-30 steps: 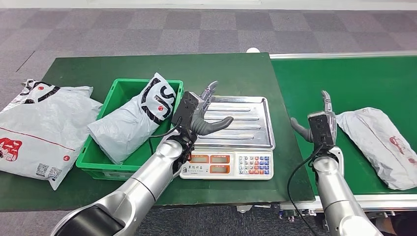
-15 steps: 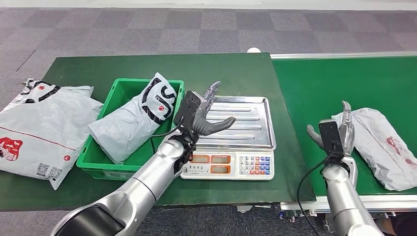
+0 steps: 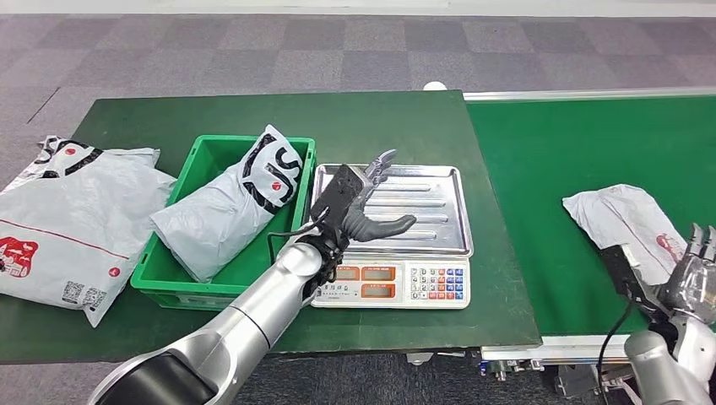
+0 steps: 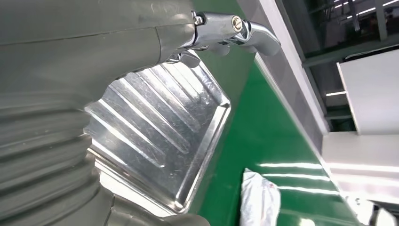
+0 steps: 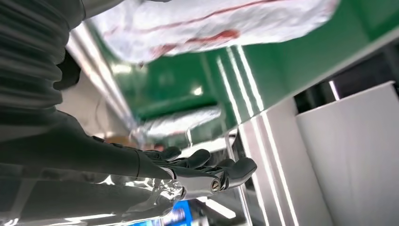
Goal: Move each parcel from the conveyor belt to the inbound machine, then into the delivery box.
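Observation:
A grey parcel (image 3: 629, 221) with red print lies on the green conveyor belt (image 3: 549, 169) at the right; the left wrist view shows the parcel (image 4: 261, 202) far off. My right hand (image 3: 691, 283) is at the belt's near edge, just beside the parcel's near end, fingers spread and holding nothing. In the right wrist view the parcel (image 5: 211, 23) lies apart from the fingers (image 5: 211, 174). My left hand (image 3: 365, 201) hovers open over the scale's steel tray (image 3: 422, 215), which is bare. The green delivery box (image 3: 160, 253) holds one grey parcel (image 3: 211, 215).
A large grey parcel (image 3: 67, 219) lies on the green table left of the box. The scale's keypad and display (image 3: 435, 283) face the near edge. The belt's metal rail (image 3: 574, 346) runs along its front. Grey carpet lies beyond the table.
My right hand has swung right and back toward the belt's near edge, passing from left of the parcel to its near end. My left hand has shifted slightly right over the tray.

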`<act>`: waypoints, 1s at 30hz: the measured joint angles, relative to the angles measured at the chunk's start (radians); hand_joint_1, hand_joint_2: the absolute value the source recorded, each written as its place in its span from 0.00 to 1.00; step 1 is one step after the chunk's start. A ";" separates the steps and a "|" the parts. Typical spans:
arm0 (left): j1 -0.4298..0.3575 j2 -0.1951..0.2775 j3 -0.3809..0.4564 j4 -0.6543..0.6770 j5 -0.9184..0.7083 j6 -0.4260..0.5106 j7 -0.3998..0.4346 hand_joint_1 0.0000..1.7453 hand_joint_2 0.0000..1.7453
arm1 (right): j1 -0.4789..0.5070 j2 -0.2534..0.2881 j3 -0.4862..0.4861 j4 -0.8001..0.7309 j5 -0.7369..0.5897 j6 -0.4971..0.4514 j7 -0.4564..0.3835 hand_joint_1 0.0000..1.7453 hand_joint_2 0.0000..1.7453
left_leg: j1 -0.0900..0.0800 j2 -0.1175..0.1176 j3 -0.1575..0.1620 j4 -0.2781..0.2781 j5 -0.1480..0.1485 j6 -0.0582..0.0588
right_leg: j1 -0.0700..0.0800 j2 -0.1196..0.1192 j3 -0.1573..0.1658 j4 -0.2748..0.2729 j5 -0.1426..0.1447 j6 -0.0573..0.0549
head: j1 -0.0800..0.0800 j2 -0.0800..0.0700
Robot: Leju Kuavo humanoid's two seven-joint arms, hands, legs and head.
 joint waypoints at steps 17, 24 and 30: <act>0.001 0.025 0.043 -0.001 -0.080 -0.001 -0.023 0.00 1.00 | -0.135 0.003 -0.117 0.286 -0.022 0.266 0.113 0.00 1.00 | 0.000 0.000 0.000 0.000 0.000 0.000 | 0.000 0.000 0.000 0.000 0.000 0.000 | 0.000 0.000; 0.001 0.031 0.061 -0.001 -0.085 -0.001 -0.023 0.00 1.00 | -0.170 0.005 -0.128 0.316 -0.010 0.282 0.129 0.00 1.00 | 0.000 0.000 0.000 0.000 0.000 0.000 | 0.000 0.000 0.000 0.000 0.000 0.000 | 0.000 0.000; 0.001 0.032 0.068 -0.003 -0.088 -0.001 -0.023 0.00 1.00 | -0.173 0.005 -0.129 0.325 -0.010 0.283 0.129 0.00 1.00 | 0.000 0.000 0.000 0.000 0.000 0.000 | 0.000 0.000 0.000 0.000 0.000 0.000 | 0.000 0.000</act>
